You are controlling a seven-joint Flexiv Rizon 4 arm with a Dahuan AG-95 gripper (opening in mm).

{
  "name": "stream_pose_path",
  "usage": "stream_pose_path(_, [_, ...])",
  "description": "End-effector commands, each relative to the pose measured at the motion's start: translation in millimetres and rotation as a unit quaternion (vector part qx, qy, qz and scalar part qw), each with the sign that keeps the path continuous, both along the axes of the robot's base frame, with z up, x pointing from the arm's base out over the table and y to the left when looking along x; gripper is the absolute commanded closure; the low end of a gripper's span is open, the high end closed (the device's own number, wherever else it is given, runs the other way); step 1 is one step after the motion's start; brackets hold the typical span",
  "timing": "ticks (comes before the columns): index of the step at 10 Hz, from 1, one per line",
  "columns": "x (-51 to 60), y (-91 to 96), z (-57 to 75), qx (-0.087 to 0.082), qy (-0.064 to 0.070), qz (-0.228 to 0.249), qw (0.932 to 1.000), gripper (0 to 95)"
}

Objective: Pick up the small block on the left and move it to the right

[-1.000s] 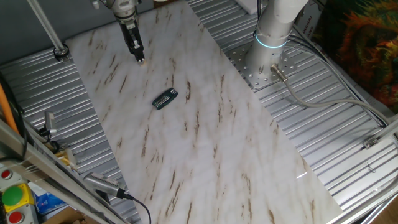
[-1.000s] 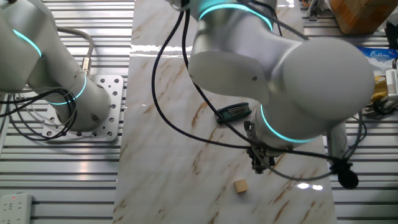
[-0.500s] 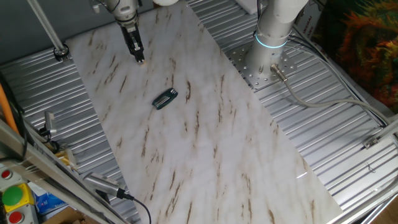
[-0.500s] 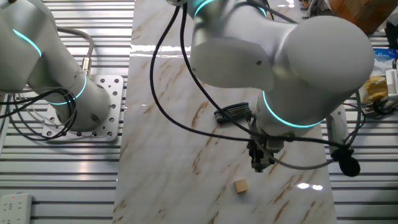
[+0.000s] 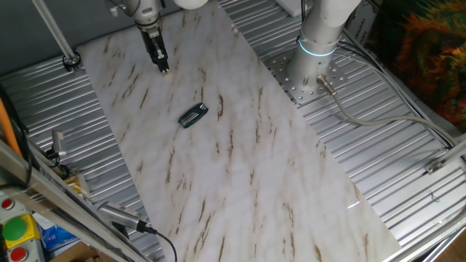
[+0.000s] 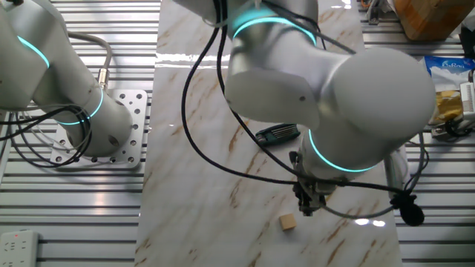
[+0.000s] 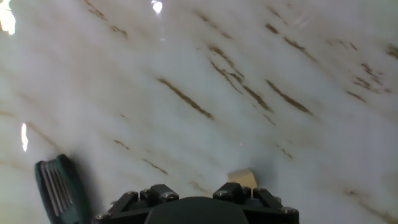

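The small block is a tiny tan cube lying on the marble board, apart from the fingers. It also shows in the hand view, just above the hand's dark body at the bottom edge. My gripper hangs point-down just up and right of the block, its tips close above the board. In one fixed view my gripper is at the board's far left, and its fingers read as one narrow dark bar, though open and empty. The fingertips are at the bottom edge of the hand view.
A flat dark oblong piece with a greenish edge lies on the board, seen also in the other fixed view and the hand view. The arm's base stands beside the board on ribbed metal. Cables hang near the gripper.
The gripper has come lower and slightly nearer the block. The block and the dark piece have not moved.
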State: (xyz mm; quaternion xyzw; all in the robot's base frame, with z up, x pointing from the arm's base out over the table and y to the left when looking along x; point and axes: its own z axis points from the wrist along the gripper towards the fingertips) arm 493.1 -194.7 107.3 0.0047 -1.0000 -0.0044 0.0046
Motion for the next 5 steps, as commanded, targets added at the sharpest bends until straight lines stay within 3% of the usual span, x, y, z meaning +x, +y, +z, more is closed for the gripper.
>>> stream_pose_path(1, [-1.5, -15.6, -2.6, 0.009, 0.000, 0.016, 0.9998, 38.0])
stream_pose_path(5, [-5.6, -30.8, -10.3, 0.010, -0.004, 0.031, 0.9994, 38.0])
